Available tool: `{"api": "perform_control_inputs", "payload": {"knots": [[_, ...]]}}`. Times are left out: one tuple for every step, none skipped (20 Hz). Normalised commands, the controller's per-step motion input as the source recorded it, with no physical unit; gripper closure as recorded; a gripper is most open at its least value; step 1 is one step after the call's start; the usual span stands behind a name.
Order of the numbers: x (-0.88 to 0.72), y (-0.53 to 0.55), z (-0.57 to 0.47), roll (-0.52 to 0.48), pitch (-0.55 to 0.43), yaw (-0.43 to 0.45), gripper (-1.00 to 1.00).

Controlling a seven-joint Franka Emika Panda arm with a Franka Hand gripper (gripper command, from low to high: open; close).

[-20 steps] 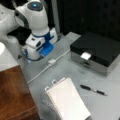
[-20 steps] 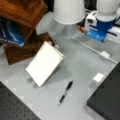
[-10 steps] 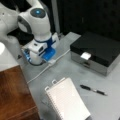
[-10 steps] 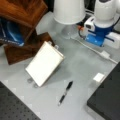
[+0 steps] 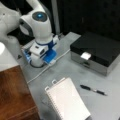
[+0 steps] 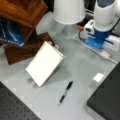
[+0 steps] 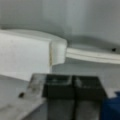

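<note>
- I had the gripper (image 7: 72, 86) low over the desk (image 5: 72, 70), jaws pressed together, gripping nothing.
- White plug (image 7: 30, 55) and cable (image 7: 92, 56) lay just beyond.
- Notepad (image 5: 66, 100) and pen (image 5: 93, 90) sat well apart.

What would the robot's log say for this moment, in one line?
gripper: shut, low over table | nearest: white plug, cable | also: notepad, pen, black box

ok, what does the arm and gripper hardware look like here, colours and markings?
The white, rounded Franka arm has a dark round cap with a glowing blue light on its upper joint. Below it sits a white gripper body with blue parts, seen in both front views. A thin white cable runs beside it. In the wrist view the fingers are dark, blocky and side by side.
</note>
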Motion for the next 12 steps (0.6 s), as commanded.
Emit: {"api": "perform_control_inputs", "payload": {"knots": [[-0.43, 0.18, -0.35, 0.046, -0.276, -0.060, 1.00], [-0.44, 0.17, -0.34, 0.046, -0.283, -0.066, 1.00], [-0.45, 0.17, -0.33, 0.049, -0.298, -0.072, 1.00], [-0.46, 0.18, -0.33, 0.053, -0.311, -0.077, 1.00], [-0.47, 0.18, -0.33, 0.055, -0.320, -0.082, 1.00], [-0.48, 0.18, -0.33, 0.057, -0.331, -0.088, 1.00], [-0.49, 0.19, -0.33, 0.058, -0.338, -0.091, 1.00], [-0.51, 0.18, -0.32, 0.061, -0.340, -0.092, 1.00], [-0.52, 0.18, -0.31, 0.065, -0.346, -0.092, 1.00], [-0.53, 0.15, -0.30, 0.071, -0.353, -0.091, 1.00], [-0.54, 0.13, -0.29, 0.077, -0.365, -0.085, 1.00], [-0.55, 0.11, -0.29, 0.082, -0.373, -0.087, 1.00]]}}
